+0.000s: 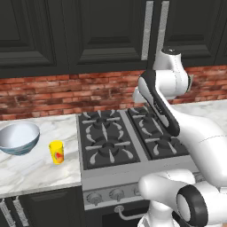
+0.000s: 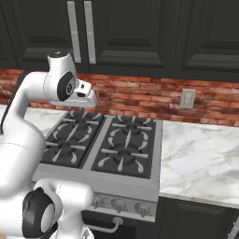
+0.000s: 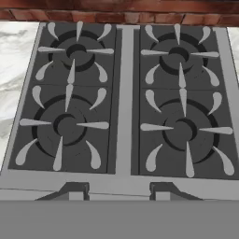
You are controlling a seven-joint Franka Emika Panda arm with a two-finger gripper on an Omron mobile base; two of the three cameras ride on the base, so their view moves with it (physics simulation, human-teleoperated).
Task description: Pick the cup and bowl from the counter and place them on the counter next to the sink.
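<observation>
The small yellow cup (image 1: 56, 152) stands upright on the white marble counter (image 1: 35, 173), left of the stove. Just left of it, towards the back, sits the wide bowl (image 1: 18, 138), white inside and blue-grey outside. My gripper (image 3: 119, 191) hangs high over the stove's back half, well to the right of both and pointing down at the burners; the hand (image 2: 86, 98) also shows in the right base view. Its two fingertips (image 3: 72, 189) stand apart with nothing between them, so it is open. The sink is out of view.
A black gas stove (image 1: 128, 137) with several burners lies under the hand. More marble counter (image 2: 200, 158) stretches right of the stove. A brick wall (image 2: 140, 95) with an outlet (image 2: 188, 98) and black upper cabinets close the back.
</observation>
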